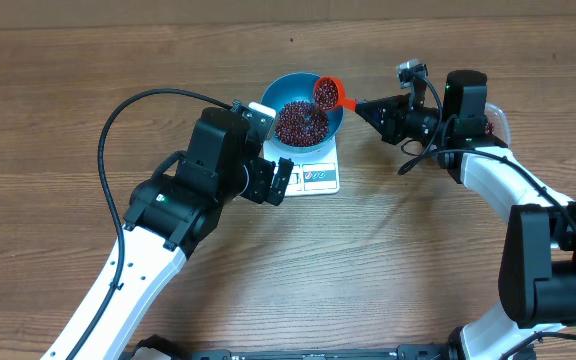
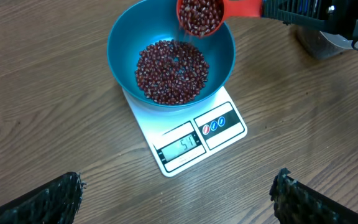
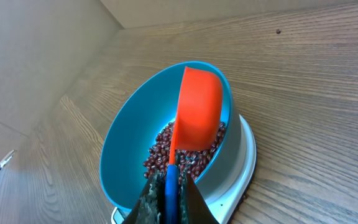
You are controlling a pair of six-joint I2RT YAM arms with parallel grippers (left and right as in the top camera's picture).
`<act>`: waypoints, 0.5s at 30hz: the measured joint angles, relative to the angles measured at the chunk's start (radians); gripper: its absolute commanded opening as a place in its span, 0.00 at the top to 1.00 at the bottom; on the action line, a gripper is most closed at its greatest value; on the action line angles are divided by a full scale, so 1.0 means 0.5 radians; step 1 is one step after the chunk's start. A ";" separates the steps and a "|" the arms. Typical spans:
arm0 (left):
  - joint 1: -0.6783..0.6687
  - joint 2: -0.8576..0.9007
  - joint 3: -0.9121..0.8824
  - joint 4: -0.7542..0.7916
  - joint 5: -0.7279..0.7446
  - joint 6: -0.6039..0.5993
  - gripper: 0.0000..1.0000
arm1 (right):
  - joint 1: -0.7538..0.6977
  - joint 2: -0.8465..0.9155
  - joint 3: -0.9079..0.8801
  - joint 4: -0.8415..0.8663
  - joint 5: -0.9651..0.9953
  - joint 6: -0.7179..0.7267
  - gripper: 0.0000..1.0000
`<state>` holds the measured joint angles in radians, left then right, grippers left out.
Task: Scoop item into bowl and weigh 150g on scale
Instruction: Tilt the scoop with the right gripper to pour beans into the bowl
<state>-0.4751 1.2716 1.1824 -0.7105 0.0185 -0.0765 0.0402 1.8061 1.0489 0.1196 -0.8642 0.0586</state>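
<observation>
Bowl (image 3: 122,149) below scoop (image 3: 197,112) in right tool (image 3: 170,184)

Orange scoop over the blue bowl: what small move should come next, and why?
Probably the right gripper tips the orange plastic scoop further: it is full of dark red beans, tilted above the round blue bowl on the white scale.

Scoop (image 2: 199,15) over beans (image 2: 169,71) in bowl (image 2: 122,50) on scale (image 2: 146,121)

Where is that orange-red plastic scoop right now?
The scoop hangs tilted over the far-right rim of the round blue bowl overhead, pinched in the right arm's jaws.
</observation>
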 measured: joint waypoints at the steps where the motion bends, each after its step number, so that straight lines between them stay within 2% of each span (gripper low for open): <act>1: 0.000 0.000 0.000 -0.001 0.000 0.000 0.01 | 0.000 0.000 0.000 -0.001 0.001 -0.001 0.96; 15: 0.000 0.000 0.000 -0.001 0.000 0.000 0.00 | 0.000 0.000 0.000 0.000 0.039 -0.038 0.96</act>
<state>-0.4751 1.2716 1.1824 -0.7109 0.0185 -0.0765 0.0402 1.8061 1.0489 0.1196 -0.8448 0.0395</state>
